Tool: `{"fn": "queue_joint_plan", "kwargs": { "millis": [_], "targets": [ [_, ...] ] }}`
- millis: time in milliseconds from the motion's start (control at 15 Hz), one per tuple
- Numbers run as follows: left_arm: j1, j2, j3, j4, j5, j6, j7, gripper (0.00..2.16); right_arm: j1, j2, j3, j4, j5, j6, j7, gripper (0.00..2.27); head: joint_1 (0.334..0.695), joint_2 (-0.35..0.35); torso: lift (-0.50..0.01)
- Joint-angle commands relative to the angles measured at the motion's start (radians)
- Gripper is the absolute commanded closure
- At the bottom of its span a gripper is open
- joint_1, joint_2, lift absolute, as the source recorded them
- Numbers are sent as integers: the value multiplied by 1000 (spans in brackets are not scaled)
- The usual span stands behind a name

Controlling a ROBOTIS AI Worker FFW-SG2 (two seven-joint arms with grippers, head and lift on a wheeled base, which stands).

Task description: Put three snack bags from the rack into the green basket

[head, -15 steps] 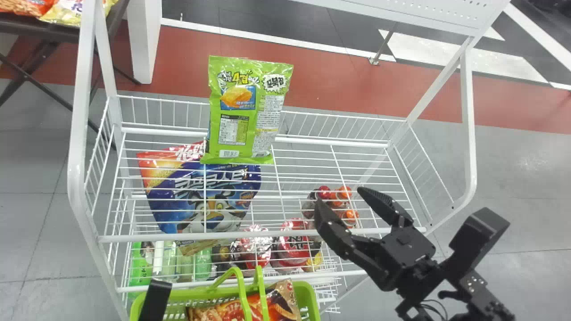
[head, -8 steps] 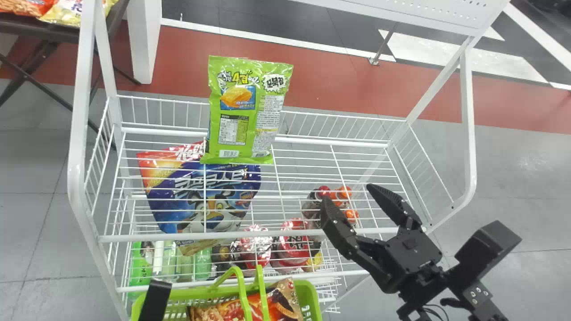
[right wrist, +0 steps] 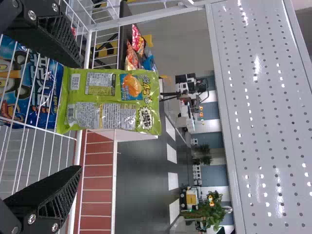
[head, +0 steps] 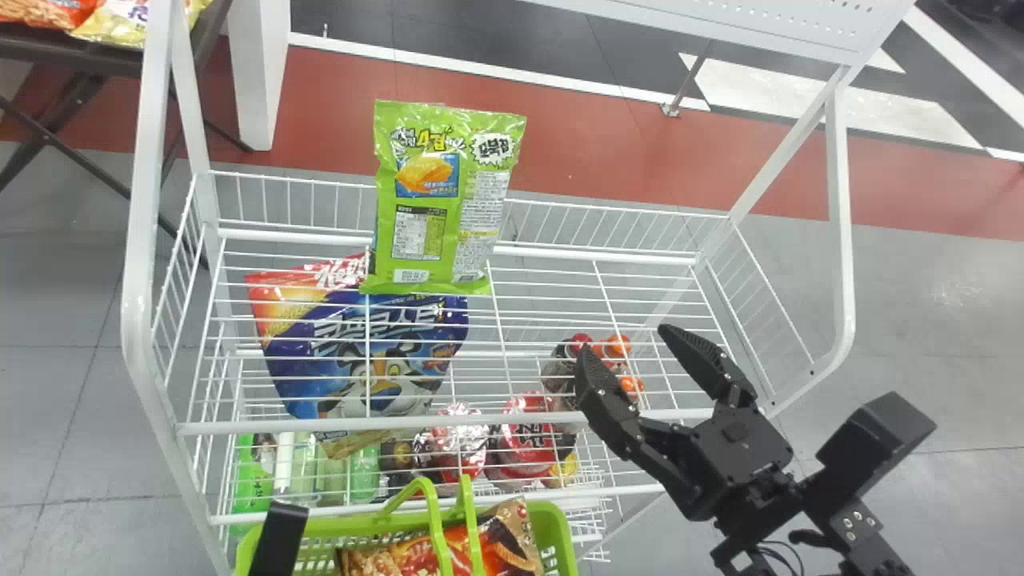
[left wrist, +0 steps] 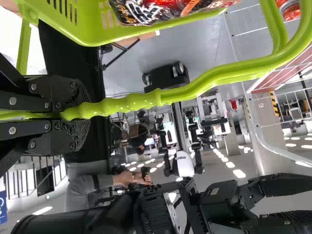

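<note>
Right end effector hung open over the rack as the left held the basket

In the head view, a green snack bag stood upright by the back rail of the white wire rack, hiding part of that rail. The right end effector was ahead of the front bar, its fingers spread with nothing between them, one partly covering the bottles below. Through the wires, a blue cereal bag lay lower down, its top edge partly masked by the snack bag. The green basket was cut off by the bottom edge; a red-and-brown snack bag lay inside, crossed by the handles. Part of the left arm showed beside them, and a dark table at upper left bore more bags, also cropped.

The left wrist view caught the left end effector clenched on the basket's handle, its pads covering the gripped stretch. The red-and-brown bag was cut off above.

In the right wrist view, the green bag lay beyond the parted fingers of the right end effector, clear of both. The cereal bag ran out of frame behind the wires, as did a perforated panel.
</note>
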Motion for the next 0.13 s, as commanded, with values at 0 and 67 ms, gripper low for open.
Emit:
{"fn": "queue_joint_plan", "kwargs": {
  "millis": [0, 67],
  "targets": [
    [0, -3, 0, 0, 0, 0, 0, 1332, 0, 0, 0, -1, 0, -5, 0, 66, 695, -350, 0],
    [0, -3, -2, 0, 0, 0, 1, 1332, 0, 0, 0, 1, 0, -8, 0, 66, 695, -350, 0]
  ]
}}
